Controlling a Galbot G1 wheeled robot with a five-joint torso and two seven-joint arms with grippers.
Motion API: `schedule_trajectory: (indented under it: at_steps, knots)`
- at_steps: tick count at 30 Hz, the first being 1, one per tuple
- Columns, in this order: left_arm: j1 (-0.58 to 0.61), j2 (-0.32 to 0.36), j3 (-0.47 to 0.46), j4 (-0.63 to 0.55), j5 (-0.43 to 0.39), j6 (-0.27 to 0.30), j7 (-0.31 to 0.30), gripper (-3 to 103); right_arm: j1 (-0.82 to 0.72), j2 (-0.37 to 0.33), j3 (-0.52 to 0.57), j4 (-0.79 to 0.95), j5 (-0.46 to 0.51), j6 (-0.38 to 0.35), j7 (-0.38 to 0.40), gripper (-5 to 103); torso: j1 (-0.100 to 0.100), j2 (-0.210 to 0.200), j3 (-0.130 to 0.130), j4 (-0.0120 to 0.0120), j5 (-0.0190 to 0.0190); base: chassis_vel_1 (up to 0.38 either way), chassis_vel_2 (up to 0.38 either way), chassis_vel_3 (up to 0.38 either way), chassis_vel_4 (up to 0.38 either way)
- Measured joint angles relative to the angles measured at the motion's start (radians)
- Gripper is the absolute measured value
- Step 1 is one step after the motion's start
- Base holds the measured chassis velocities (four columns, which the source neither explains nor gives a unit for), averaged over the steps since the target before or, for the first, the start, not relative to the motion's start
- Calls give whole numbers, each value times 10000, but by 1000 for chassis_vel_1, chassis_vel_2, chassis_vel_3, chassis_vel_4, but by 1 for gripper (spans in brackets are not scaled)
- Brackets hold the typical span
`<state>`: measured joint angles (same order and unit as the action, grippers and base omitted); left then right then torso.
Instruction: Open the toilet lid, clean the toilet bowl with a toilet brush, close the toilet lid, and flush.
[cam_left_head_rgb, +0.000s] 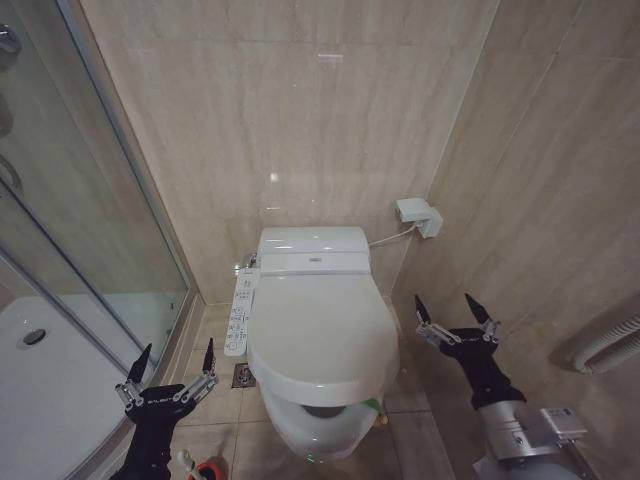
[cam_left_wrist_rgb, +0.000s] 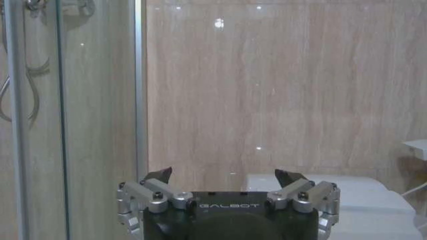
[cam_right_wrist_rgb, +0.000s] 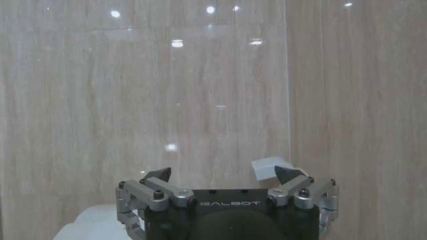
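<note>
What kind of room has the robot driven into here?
A small tiled bathroom, most likely. A white floor toilet with its glossy oval toilet lid not fully shut stands against beige stone-look wall tiles, and a glass-walled shower enclosure sits to the robot's left.

Beige tiled walls (cam_left_head_rgb: 300, 120), glass shower door (cam_left_head_rgb: 70, 190)
</note>
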<state>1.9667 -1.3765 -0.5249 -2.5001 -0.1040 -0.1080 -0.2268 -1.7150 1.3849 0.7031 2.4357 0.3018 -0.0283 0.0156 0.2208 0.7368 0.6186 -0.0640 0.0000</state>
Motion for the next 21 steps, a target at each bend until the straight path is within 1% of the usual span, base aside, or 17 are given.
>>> schedule_trajectory:
  at_steps: [6,21]
  knots:
    - [0,0,0,0,0,0,0,100,-303,102,-122,213,-78,106,-23,100,0,0,0,0,-1,0,0,0,0]
    - [0,0,0,0,0,0,0,100,-380,158,-284,279,-133,107,-30,100,0,0,0,0,-1,0,0,0,0]
